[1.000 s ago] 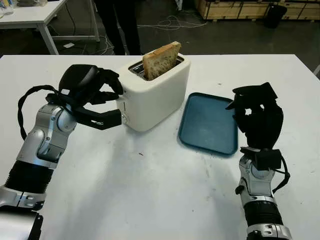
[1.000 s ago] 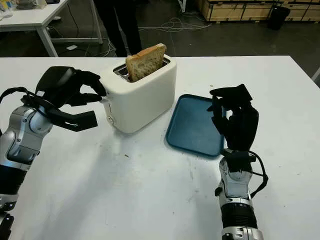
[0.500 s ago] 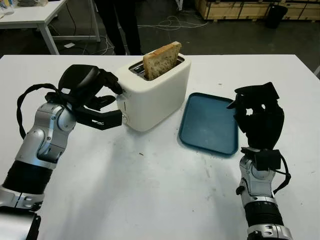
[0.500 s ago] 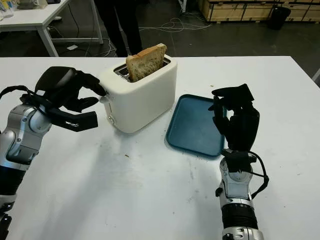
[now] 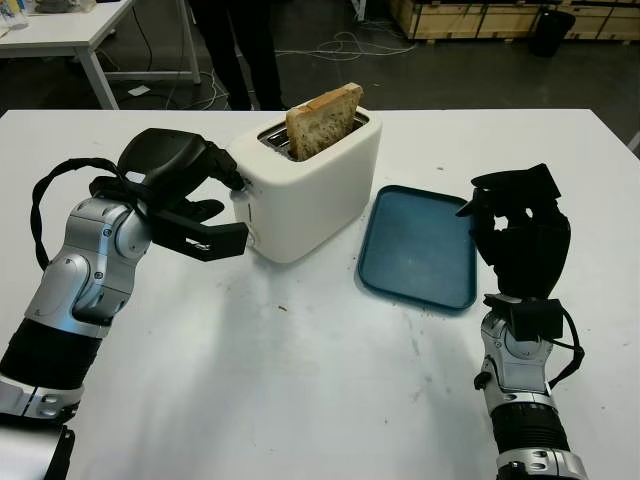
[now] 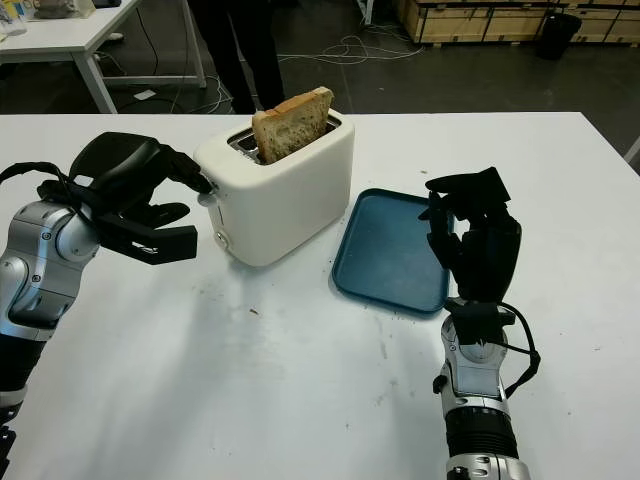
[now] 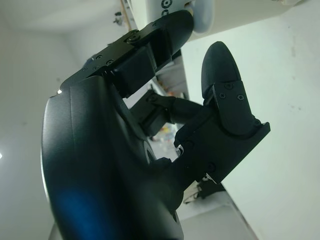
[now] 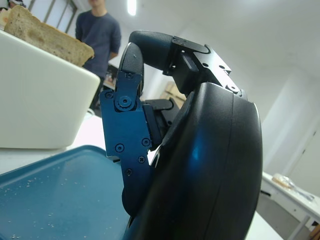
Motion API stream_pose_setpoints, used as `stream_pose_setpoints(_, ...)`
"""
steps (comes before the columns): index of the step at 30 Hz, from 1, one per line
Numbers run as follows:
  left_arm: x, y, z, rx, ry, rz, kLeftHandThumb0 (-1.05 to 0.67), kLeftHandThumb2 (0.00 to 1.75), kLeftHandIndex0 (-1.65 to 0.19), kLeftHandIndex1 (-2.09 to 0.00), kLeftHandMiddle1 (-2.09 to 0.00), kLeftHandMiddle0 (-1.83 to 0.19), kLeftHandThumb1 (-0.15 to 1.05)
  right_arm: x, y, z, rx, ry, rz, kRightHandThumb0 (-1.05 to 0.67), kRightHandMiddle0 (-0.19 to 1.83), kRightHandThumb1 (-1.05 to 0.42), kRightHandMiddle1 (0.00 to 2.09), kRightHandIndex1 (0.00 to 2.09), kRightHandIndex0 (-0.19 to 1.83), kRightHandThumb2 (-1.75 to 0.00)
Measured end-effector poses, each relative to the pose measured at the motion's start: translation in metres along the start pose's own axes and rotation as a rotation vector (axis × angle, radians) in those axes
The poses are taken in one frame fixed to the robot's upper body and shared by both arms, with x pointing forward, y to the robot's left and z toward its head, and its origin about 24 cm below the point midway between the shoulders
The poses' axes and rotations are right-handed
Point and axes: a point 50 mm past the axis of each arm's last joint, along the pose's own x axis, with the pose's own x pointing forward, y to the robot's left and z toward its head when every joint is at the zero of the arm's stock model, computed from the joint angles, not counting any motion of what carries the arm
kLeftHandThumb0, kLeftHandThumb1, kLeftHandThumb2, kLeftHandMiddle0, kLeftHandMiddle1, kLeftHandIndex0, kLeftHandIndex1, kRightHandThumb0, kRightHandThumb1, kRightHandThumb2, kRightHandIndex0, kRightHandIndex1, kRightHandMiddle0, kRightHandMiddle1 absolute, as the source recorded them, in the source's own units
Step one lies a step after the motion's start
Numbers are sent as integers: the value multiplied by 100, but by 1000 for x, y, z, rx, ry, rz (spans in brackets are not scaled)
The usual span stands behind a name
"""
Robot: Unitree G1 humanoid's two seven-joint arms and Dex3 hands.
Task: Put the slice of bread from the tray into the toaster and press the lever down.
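Note:
A white toaster (image 5: 310, 190) stands mid-table with a slice of bread (image 5: 323, 120) sticking high out of its slot. My left hand (image 5: 238, 208) is at the toaster's left end, open. One fingertip touches the lever knob (image 7: 204, 12) and the thumb (image 5: 222, 238) reaches out below it. The blue tray (image 5: 420, 245) to the toaster's right holds nothing. My right hand (image 5: 512, 228) is raised upright beside the tray's right edge, fingers curled in on nothing. The right wrist view looks past it to the tray (image 8: 50, 210), toaster (image 8: 35, 100) and bread (image 8: 45, 37).
The white table (image 5: 300, 380) has bare room across its front. A person (image 5: 235, 50) stands behind the far edge. Another white table (image 5: 60, 30) is at the back left, with wooden crates (image 5: 470, 15) at the back right.
My left hand has shifted slightly, its fingertip settling onto the lever at the toaster's end. The bread stands at the same height. The right hand has barely moved.

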Motion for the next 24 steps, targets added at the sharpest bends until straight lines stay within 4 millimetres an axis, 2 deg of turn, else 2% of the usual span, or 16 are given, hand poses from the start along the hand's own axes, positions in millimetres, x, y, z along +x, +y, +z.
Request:
stream_pose_setpoints(5,0,0,0,0,0,-1,-32,120,-101,0,-162,-99,27,0,0,0,-3,-1,-2,-44,44,-92,161,175,60,-27)
stream_pose_setpoints(11,0,0,0,0,-6,1,-30,116,-102,-1,-146,-98,28,0,0,0,-3,-1,-7,-45,48,-92,153,175,61,-26)
stream_pose_setpoints(21,1,0,0,-1,-3,-2,-28,117,-100,0,-151,-100,27,0,-1,0,-9,-2,-8,-45,47,-92,157,175,60,-27)
stream_pose_setpoints(24,1,0,0,-1,-3,-2,-26,118,-101,-1,-141,-102,26,0,-1,0,-9,-2,-8,-45,45,-92,159,175,60,-26)
